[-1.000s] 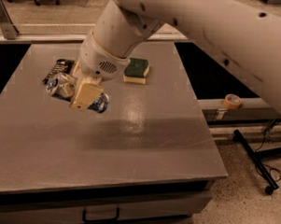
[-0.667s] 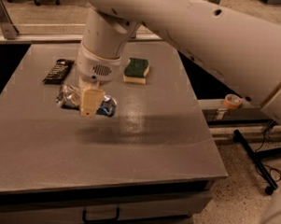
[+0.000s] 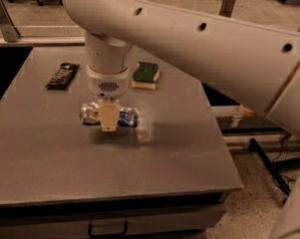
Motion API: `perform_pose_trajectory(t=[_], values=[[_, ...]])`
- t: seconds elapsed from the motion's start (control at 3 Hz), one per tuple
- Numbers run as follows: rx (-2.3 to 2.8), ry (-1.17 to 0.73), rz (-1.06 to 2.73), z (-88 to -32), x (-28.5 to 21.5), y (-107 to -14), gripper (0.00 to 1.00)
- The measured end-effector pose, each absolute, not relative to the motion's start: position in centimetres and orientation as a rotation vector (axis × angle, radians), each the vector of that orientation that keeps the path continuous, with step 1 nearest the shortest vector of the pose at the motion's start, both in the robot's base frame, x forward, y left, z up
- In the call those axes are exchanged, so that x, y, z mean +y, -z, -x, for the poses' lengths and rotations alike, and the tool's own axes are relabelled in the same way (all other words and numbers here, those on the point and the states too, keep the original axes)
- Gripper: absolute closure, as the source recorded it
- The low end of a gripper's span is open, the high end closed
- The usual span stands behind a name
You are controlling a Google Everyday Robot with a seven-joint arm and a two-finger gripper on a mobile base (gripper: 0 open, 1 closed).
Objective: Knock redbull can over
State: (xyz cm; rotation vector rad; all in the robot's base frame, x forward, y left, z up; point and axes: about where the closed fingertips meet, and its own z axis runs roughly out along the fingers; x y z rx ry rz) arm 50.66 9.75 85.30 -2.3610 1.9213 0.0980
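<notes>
The redbull can, shiny silver and blue and crinkled, lies on its side on the grey table, left of the middle. My gripper hangs straight over the can's middle, its cream-coloured finger in front of the can and hiding that part of it. The large white arm fills the top and right of the view.
A flat dark snack wrapper lies at the table's back left. A green and yellow sponge sits at the back, right of the arm's wrist. A drawer handle shows below the table's front edge. Floor and cables lie to the right.
The gripper and the can have shifted right and toward the table's middle, away from the wrapper. The can now lies flat under the gripper.
</notes>
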Motion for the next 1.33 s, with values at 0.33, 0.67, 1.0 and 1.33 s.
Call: perform_pose_trajectory(t=[0.33, 0.67, 1.0, 1.33], values=[[1.971, -0.023, 2.346, -50.85, 8.99, -84.78, 0.36], [1.996, -0.015, 2.317, -50.95, 8.56, -84.55, 0.13], [2.006, -0.022, 2.296, -51.05, 8.36, -84.66, 0.00], [2.008, -0.032, 2.271, -51.14, 8.17, -85.03, 0.00]])
